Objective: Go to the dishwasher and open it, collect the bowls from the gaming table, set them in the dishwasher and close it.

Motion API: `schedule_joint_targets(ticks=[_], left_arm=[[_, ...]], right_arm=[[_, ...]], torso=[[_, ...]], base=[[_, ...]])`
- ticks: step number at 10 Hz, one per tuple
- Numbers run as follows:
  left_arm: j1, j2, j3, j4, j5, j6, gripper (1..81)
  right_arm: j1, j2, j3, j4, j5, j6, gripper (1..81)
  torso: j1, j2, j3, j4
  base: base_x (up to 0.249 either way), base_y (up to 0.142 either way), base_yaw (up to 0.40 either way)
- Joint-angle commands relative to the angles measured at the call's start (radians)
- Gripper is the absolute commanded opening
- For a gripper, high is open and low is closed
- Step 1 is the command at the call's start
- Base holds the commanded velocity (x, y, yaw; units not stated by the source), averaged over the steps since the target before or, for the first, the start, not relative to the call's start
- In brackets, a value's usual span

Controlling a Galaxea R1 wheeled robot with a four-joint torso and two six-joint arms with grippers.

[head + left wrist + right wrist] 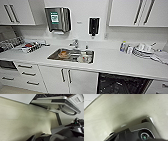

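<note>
Three views taken at one kitchen run; findings follow, left to right.

Head view: at 9 o'clock a dark wire dish rack (15,43) sits on the long white worktop (112,62). White drawers with bar handles (25,73) lie beneath it at 8 o'clock. At 11 o'clock a brushed-steel paper towel dispenser (58,18) hangs on the wall. A recessed stainless-steel sink (51,57) sits at centre and holds crockery too blurred to identify, with a chrome tap (75,43) at its back edge. White cupboard doors (66,77) close the space under the sink. A black wall-mounted soap dispenser (94,25) hangs at 12 o'clock. At 3 o'clock stand small bottles (123,46), then a stack of white plates (142,51).

The dishwasher (122,85) is at 5 o'clock, under the worktop's front edge. It is open, with its dark interior exposed.

The wrist views add the ground, which the head view barely shows. The left wrist view has pale cream flooring (18,121), a wide bare stretch of it. It also shows a flat grey panel (50,100) seen edge-on, carrying a curved loop handle (67,111). I cannot tell whether this is the dropped door. The right wrist view shows speckled pale floor (127,109), bare.

Left pincer and right pincer: cannot tell how either stands.
</note>
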Motion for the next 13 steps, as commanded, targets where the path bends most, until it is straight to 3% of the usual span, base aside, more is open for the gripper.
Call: schedule_joint_targets(ticks=[1, 5, 8, 10, 13], left_arm=[[0.098, 0.138, -0.249, 0.0, 0.028, -0.001, 81.1], [0.21, 0.337, -0.58, 0.005, 0.019, 0.004, 81.1], [0.261, 0.459, -0.771, 0.006, -0.004, 0.005, 81.1], [0.287, 0.522, -0.864, 0.006, -0.053, 0.005, 81.1], [0.304, 0.614, -0.997, 0.006, -0.053, 0.005, 81.1]], right_arm=[[-0.035, 0.108, -0.162, -0.003, 0.013, -0.2, 81.1], [-0.137, 0.205, -0.233, -0.009, 0.156, -0.358, 81.1], [-0.189, 0.28, -0.335, -0.049, 0.217, -0.363, 81.1], [-0.207, 0.34, -0.423, -0.052, 0.219, -0.363, 81.1], [-0.226, 0.427, -0.53, -0.077, 0.206, -0.363, 81.1]], torso=[[0.0, 0.0, 0.0, 0.0], [0.0, 0.0, 0.0, 0.0], [0.0, 0.0, 0.0, 0.0], [0.0, 0.0, 0.0, 0.0], [0.0, 0.0, 0.0, 0.0]], base=[[0.0, 0.0, 0.0], [0.0, 0.0, 0.0], [0.0, 0.0, 0.0], [0.0, 0.0, 0.0], [0.0, 0.0, 0.0]])
